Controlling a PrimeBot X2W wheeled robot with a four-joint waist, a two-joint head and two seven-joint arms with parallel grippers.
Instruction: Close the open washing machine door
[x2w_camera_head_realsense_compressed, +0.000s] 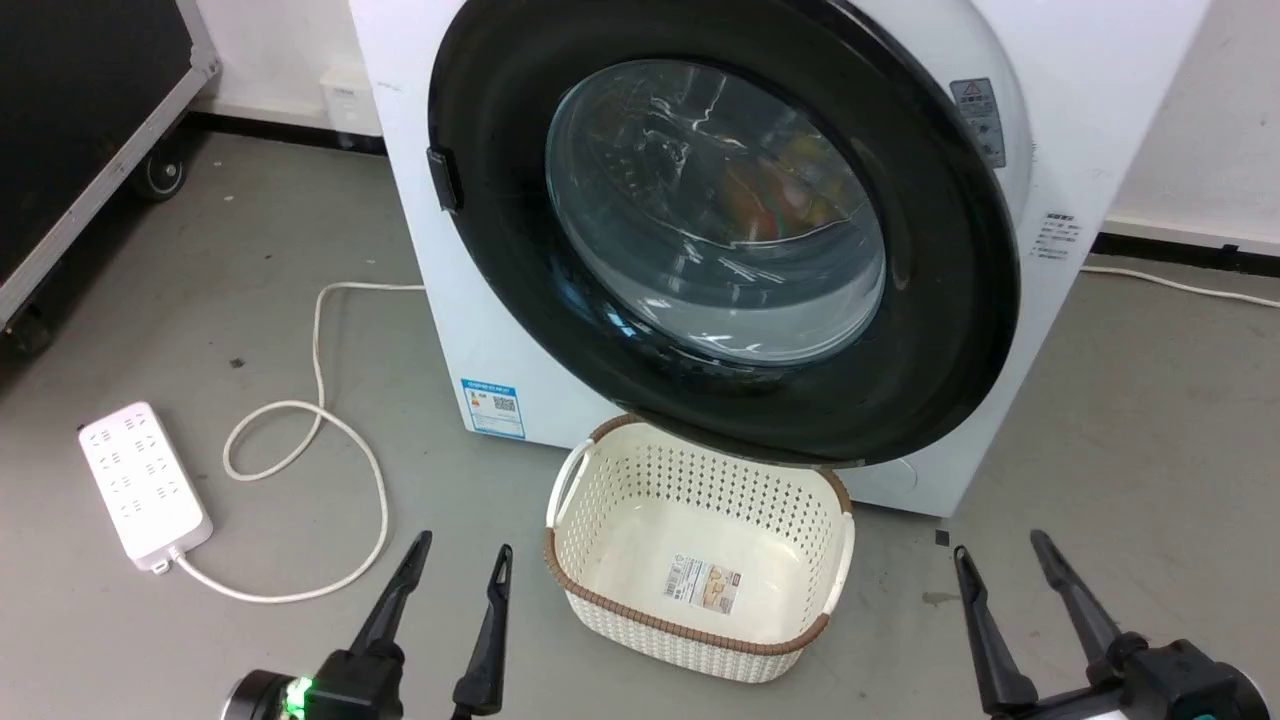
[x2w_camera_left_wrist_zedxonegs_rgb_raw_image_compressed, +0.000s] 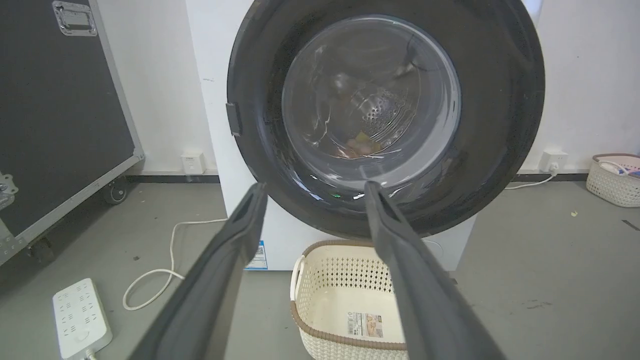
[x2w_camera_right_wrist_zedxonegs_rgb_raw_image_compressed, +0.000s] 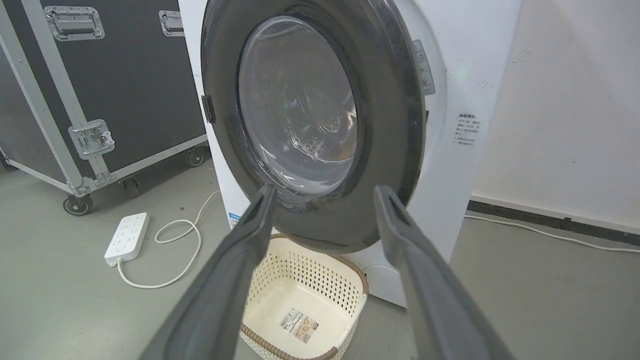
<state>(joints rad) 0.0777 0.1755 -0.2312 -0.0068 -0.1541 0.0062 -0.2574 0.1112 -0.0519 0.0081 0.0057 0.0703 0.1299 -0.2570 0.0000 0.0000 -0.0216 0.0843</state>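
Both sets of fingers stand spread wide and hold nothing. The left gripper (x2w_camera_head_realsense_compressed: 465, 542) is low at the left over bare floor and the right gripper (x2w_camera_head_realsense_compressed: 1000, 543) low at the right, each well short of the machine. Between them sits the cream basket (x2w_camera_head_realsense_compressed: 700, 640), its far rim tucked under the lower edge of the washing machine door (x2w_camera_head_realsense_compressed: 950, 300). An arm reaching in low and central could knock it or jam it against the washing machine (x2w_camera_head_realsense_compressed: 430, 330). On the left, the power strip (x2w_camera_head_realsense_compressed: 145, 485) and its looping cord (x2w_camera_head_realsense_compressed: 350, 450) could snag a wheel or a low sweep. The door stands partly open, with its hinge at the left edge. It is not latched, and might swing out further. The freest room is the bare floor to the right, while the black flight case (x2w_camera_head_realsense_compressed: 80, 120) hems in the far left.
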